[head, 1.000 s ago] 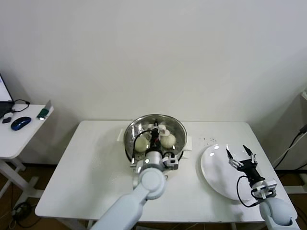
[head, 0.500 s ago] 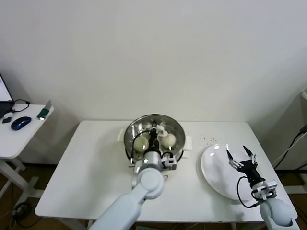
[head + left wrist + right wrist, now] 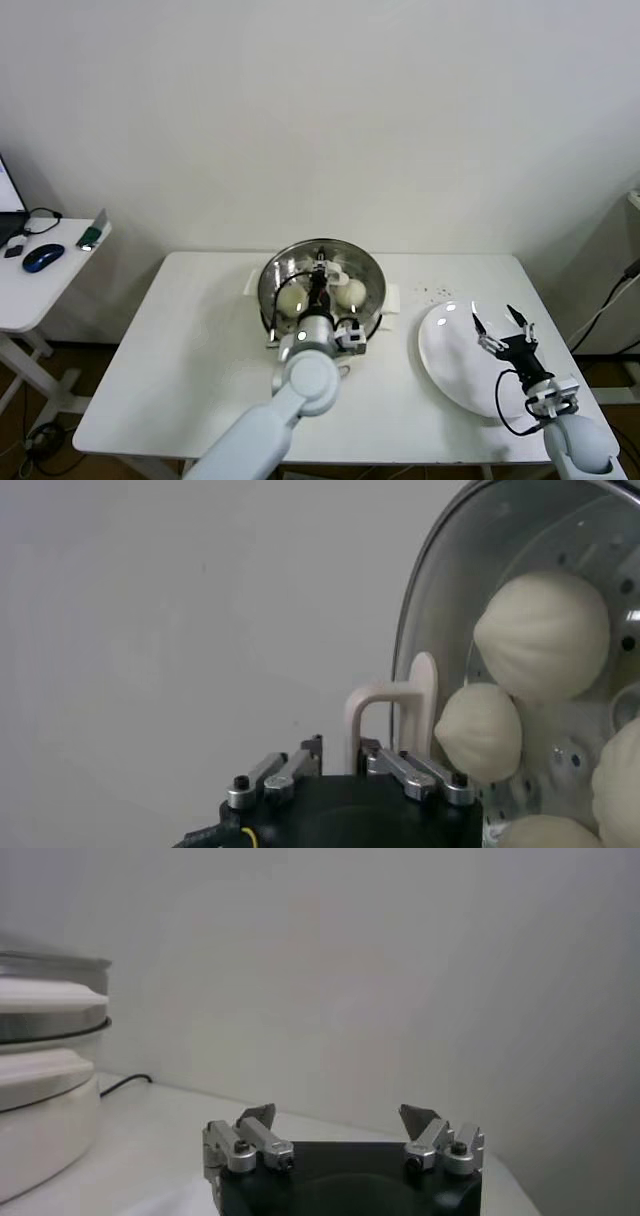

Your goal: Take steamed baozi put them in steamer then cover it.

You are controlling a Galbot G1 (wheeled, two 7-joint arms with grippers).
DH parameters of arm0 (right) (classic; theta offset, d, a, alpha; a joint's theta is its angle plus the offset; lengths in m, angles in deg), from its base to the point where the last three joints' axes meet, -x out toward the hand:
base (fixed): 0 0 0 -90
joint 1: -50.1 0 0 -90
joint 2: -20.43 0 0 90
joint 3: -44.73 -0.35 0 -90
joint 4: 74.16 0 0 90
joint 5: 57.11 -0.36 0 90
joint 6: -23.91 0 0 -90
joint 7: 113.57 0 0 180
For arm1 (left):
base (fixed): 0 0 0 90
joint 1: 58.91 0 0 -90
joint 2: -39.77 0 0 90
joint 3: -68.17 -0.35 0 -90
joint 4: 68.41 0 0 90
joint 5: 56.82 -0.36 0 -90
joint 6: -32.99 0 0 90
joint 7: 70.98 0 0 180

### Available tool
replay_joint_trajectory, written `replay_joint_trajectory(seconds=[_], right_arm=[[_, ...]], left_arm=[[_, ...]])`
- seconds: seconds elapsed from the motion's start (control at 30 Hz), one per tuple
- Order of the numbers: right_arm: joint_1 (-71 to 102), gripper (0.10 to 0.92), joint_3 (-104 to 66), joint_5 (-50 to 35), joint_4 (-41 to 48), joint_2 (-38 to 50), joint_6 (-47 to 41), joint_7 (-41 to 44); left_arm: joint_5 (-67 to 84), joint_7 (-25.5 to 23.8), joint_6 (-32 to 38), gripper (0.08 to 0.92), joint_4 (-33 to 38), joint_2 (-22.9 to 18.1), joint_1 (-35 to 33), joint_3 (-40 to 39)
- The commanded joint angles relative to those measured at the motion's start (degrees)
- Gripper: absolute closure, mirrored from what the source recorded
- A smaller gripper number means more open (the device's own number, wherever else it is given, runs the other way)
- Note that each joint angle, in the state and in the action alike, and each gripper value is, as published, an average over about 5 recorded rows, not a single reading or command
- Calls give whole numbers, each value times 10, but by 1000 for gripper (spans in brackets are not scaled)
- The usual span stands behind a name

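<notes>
The steamer [image 3: 268, 300] stands at the back middle of the table, with its white base also in the right wrist view [image 3: 40, 1098]. The clear glass cover [image 3: 366, 270] lies on it. Several cream-white baozi [image 3: 540, 635] show through the glass [image 3: 450, 600]; two are plain from the head [image 3: 292, 298]. My left gripper [image 3: 318, 292] [image 3: 338, 748] is at the cover's white handle [image 3: 385, 705]. Its jaws stand a little apart around the handle's leg, with a gap on one side. My right gripper [image 3: 497, 322] [image 3: 338, 1116] hovers open over the white plate [image 3: 450, 365], holding nothing.
A side desk [image 3: 60, 280] with a blue mouse [image 3: 43, 257] stands to the left of the table. Small dark specks [image 3: 435, 292] lie behind the plate. A cable [image 3: 610, 300] hangs off the table's right edge.
My left gripper's jaws, shut on the cover's handle before, have parted a little. The cover sits on the steamer. The right arm has barely moved.
</notes>
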Motion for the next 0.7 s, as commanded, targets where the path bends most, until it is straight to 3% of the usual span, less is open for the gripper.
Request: replay_joint_trajectory(seconds=[0.03, 0.23, 0.43, 0.57, 0.7], right_arm=[[3, 203, -3, 12, -17, 4, -48, -17], [2, 203, -3, 19, -24, 5, -69, -19], [2, 203, -5, 15, -32, 6, -84, -19], [1, 203, -5, 14, -33, 8, -90, -22], [0, 203, -4, 17, -32, 7, -89, -22]], left_arm=[[18, -11, -28, 665, 55, 24, -10, 0], [21, -9, -28, 492, 121, 47, -42, 8], [53, 14, -28, 318, 202, 96, -101, 34], [112, 59, -27, 217, 255, 128, -148, 60], [254, 146, 32, 180, 288, 150, -194, 109]])
